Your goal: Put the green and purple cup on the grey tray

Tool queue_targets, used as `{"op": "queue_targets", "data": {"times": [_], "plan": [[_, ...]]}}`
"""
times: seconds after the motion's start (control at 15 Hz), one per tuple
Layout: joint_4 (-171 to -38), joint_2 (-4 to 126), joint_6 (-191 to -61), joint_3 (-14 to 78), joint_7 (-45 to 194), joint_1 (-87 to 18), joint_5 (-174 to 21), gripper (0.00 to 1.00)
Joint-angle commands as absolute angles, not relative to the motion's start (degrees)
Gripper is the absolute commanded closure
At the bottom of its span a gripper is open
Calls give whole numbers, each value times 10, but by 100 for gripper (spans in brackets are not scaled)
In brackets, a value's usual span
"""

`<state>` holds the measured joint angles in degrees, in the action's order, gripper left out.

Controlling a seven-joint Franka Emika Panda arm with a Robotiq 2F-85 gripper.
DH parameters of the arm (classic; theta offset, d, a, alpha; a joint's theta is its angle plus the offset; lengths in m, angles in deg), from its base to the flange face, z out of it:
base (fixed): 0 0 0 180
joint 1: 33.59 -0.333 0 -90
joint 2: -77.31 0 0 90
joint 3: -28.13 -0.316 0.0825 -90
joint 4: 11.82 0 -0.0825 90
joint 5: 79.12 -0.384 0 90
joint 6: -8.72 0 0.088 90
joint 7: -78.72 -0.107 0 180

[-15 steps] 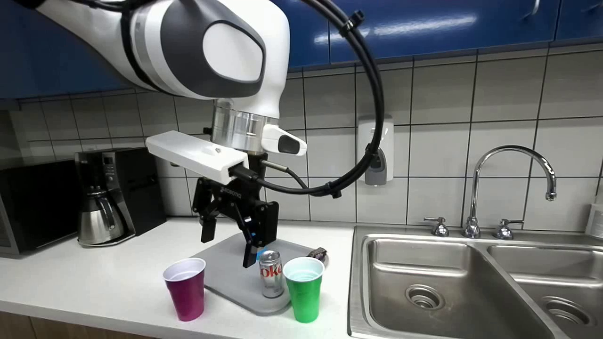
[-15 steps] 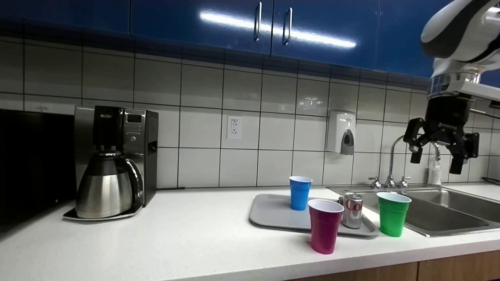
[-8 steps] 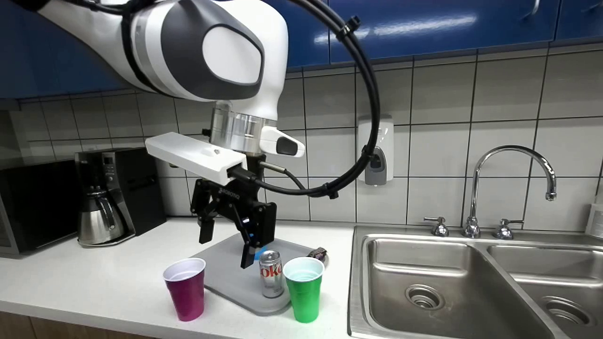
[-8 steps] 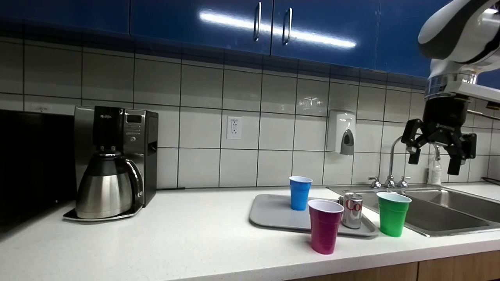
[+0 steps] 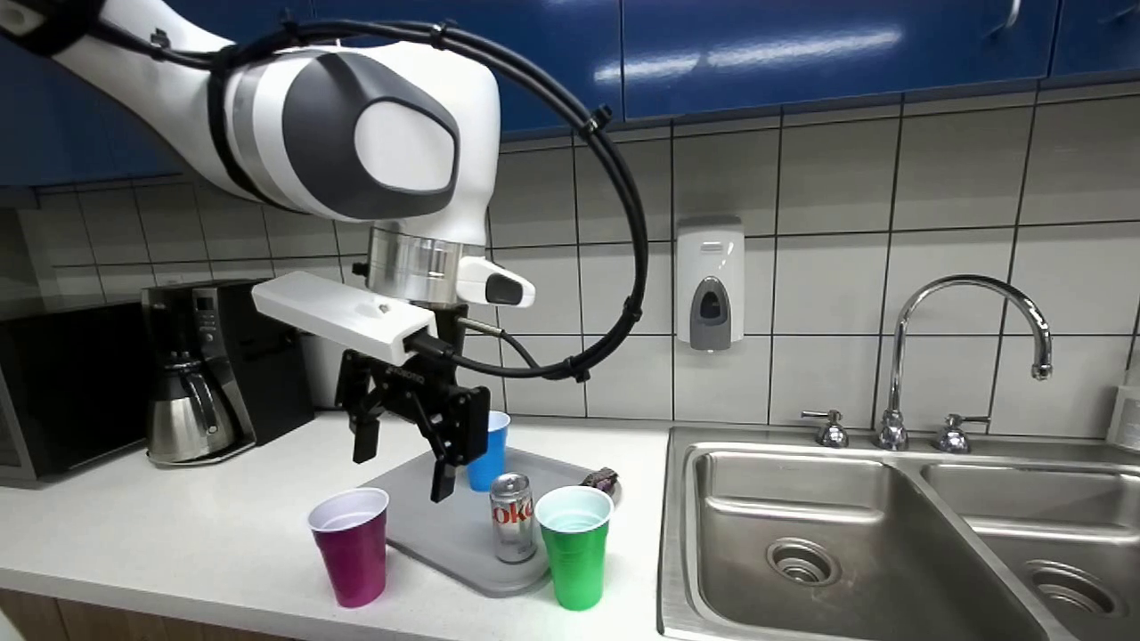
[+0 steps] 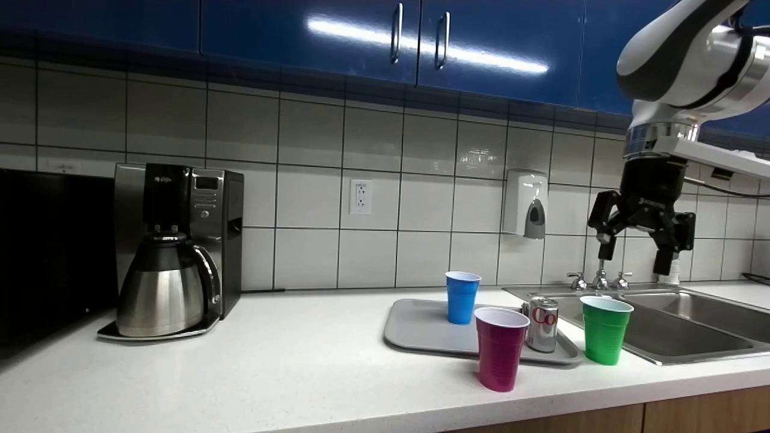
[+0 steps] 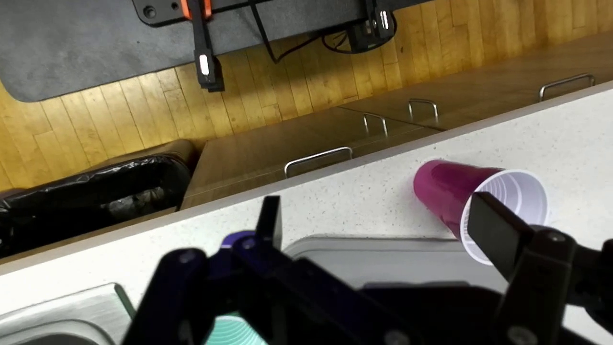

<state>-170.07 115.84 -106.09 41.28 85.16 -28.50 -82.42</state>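
The empty end effector point(image 5: 403, 475) is spread, poised higher than the upright purple cup point(image 5: 354, 556) and green cup point(image 5: 575, 556), presumably so that either can be straddled.

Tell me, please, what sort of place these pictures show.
Most likely a kitchen; whether at home or at work, I cannot tell. A double steel sink with a faucet, a coffee maker on the counter and blue wall cabinets above show this.
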Motion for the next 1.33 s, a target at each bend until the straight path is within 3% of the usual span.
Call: {"op": "queue_targets", "data": {"times": [0.0,1.27], "plan": [[-1723,1143,-1126,391,861,-294,-841,0],[-1711,984,-1336,327,841,-375,-922,0]]}}
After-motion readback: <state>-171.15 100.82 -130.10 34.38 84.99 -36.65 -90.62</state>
